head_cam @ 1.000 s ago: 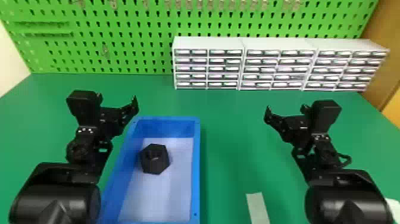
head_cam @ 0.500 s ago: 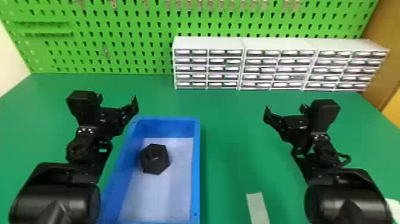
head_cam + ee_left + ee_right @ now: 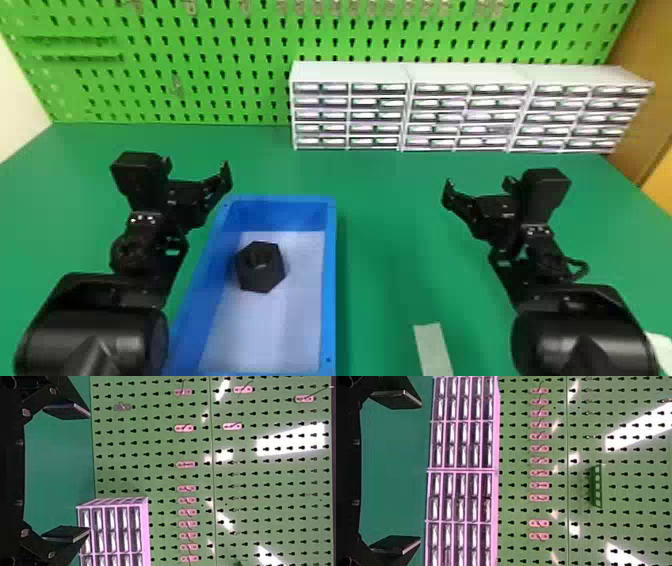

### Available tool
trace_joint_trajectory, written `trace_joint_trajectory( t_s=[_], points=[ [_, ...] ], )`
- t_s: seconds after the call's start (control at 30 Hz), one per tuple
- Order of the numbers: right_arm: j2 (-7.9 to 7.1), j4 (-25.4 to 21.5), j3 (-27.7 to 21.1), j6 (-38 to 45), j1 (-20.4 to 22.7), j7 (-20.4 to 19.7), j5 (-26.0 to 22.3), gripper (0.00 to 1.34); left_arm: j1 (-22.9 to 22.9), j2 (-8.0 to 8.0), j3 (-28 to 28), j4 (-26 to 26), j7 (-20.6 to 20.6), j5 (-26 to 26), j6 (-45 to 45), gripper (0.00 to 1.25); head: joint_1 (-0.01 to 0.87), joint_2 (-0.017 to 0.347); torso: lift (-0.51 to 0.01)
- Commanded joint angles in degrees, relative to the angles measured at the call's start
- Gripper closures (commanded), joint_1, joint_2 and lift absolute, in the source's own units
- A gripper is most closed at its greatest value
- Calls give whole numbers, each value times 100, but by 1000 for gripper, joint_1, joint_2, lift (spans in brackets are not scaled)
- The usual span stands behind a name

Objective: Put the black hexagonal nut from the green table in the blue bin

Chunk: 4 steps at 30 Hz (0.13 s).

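Note:
The black hexagonal nut (image 3: 260, 266) lies inside the blue bin (image 3: 328, 280), on its pale floor toward the far left part, hole facing up. Left of the bin's far end, my left gripper (image 3: 197, 167) is held above the table; in the left wrist view the same gripper (image 3: 67, 473) is open, its two fingers wide apart with nothing between them. Well to the right of the bin stands my right gripper (image 3: 477, 184); in the right wrist view this gripper (image 3: 397, 473) is also open and holds nothing.
White drawer cabinets (image 3: 470, 115) line the back of the green table (image 3: 390, 215), before a green pegboard (image 3: 200, 60). A pale strip (image 3: 433, 350) lies near the front edge, between the bin and my right arm.

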Motion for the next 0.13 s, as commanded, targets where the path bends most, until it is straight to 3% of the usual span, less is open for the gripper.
trace_joint_trajectory(
  t_s=[0.0, 0.1],
  points=[
    [1, 0, 9, 6, -4, 0, -2, 104, 0, 0, -5, 0, 0, 0, 0, 243, 686, 52, -97],
    [1, 0, 0, -3, -4, 0, -2, 104, 9, 0, 3, 0, 0, 0, 0, 243, 686, 52, -97]
  ],
)
